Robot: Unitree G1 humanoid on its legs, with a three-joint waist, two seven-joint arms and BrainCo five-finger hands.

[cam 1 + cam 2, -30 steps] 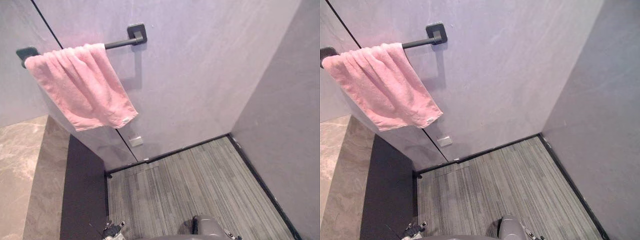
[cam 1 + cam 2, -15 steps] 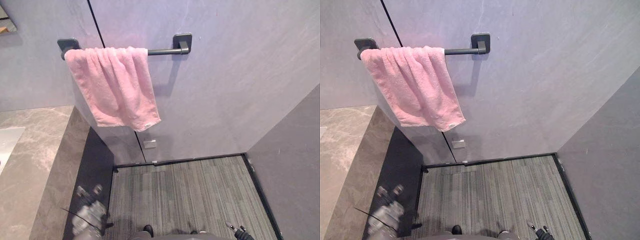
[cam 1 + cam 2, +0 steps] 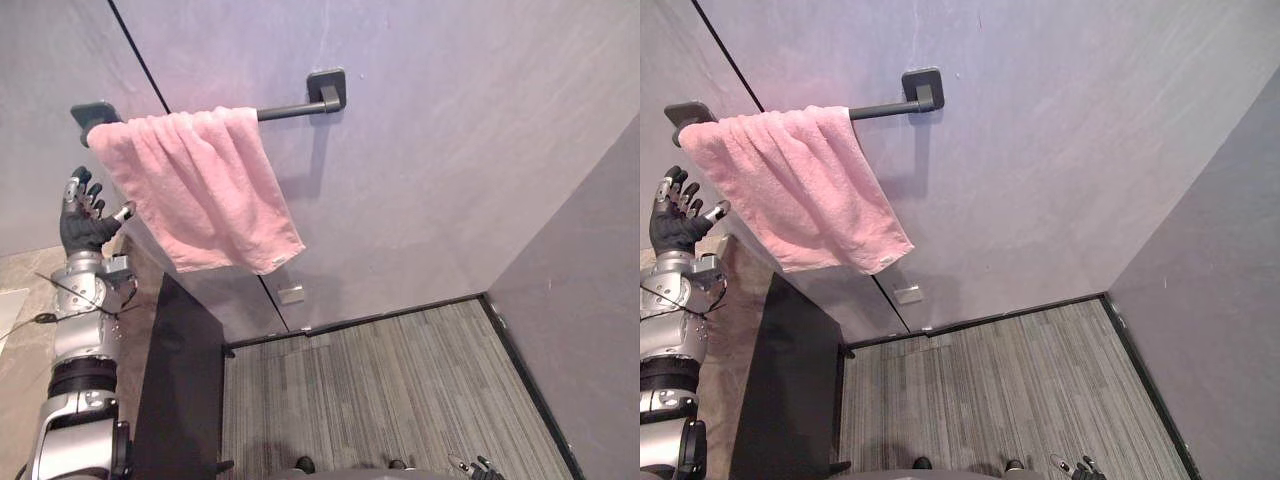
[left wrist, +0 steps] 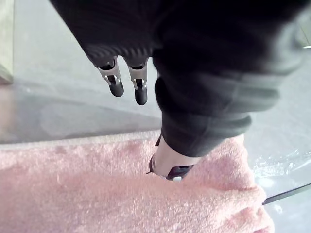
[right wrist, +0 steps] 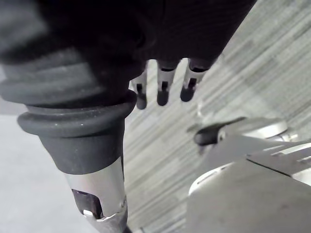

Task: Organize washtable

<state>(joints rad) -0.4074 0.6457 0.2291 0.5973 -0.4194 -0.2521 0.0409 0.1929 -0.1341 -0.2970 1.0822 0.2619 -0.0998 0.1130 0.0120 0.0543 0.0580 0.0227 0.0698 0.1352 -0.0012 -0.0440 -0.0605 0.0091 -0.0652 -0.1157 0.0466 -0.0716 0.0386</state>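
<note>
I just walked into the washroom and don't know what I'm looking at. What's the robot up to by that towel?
The robot's left hand is raised beside the left edge of the pink towel, which hangs bunched over a dark wall bar. Its fingers are open and its thumb is close to the cloth, but it has not gripped the towel. The right hand hangs low over the striped floor, open and holding nothing.
</note>
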